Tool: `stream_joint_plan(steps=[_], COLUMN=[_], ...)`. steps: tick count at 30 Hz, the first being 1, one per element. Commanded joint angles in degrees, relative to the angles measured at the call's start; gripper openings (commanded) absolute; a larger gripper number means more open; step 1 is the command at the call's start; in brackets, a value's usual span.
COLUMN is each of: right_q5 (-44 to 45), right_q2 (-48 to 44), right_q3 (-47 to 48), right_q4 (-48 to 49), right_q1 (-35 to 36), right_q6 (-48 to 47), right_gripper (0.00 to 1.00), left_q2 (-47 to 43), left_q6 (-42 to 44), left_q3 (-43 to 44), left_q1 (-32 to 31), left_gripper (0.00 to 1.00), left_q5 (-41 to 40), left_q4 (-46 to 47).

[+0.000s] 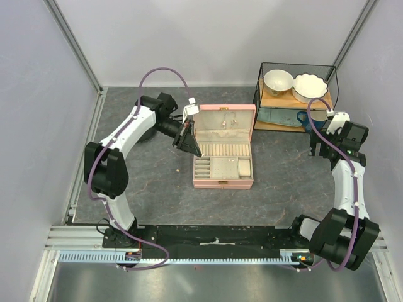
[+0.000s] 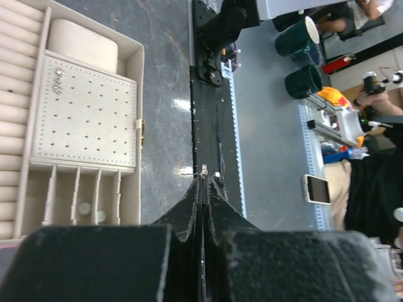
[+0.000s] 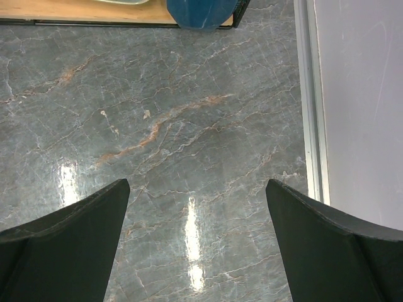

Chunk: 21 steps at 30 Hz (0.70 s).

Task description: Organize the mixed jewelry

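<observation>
The pink jewelry box (image 1: 223, 182) lies open in the middle of the table, its cream trays showing in the left wrist view (image 2: 85, 119). My left gripper (image 1: 187, 141) hovers at the box's left edge. Its fingers are pressed together (image 2: 203, 178) on a tiny pale metallic jewelry piece (image 2: 203, 169) at the very tips, a thin pin sticking out to the left. Two pale pieces (image 2: 58, 80) sit on the perforated panel, and small round ones (image 2: 84, 207) lie in the slot compartments. My right gripper (image 1: 317, 148) is open and empty over bare marble (image 3: 196, 184).
A black wire basket (image 1: 296, 94) with two white bowls and a wooden shelf stands at the back right, and a blue object (image 3: 201, 12) sits at its foot. A tiny gold-brown speck (image 1: 179, 170) lies on the table left of the box. Walls close in both sides.
</observation>
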Motion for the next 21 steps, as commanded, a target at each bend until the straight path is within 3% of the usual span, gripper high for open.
stream_joint_plan(steps=[1, 5, 21], right_q5=[-0.17, -2.02, -4.48], right_q2=[-1.82, -2.44, -3.66], right_q3=[-0.24, 0.12, 0.47], right_q4=[0.98, 0.89, 0.19], right_q1=[-0.29, -0.29, -0.29], right_q6=[0.35, 0.87, 0.43], right_gripper=[0.98, 0.98, 0.98], left_q2=[-3.03, -6.82, 0.3], left_q6=[-16.7, -24.36, -29.21], left_q3=[-3.47, -7.96, -3.39], left_q1=[-2.38, -6.33, -14.95], left_gripper=[0.02, 0.01, 0.01], left_q5=[2.06, -5.33, -22.03], left_q4=[11.16, 19.97, 27.97])
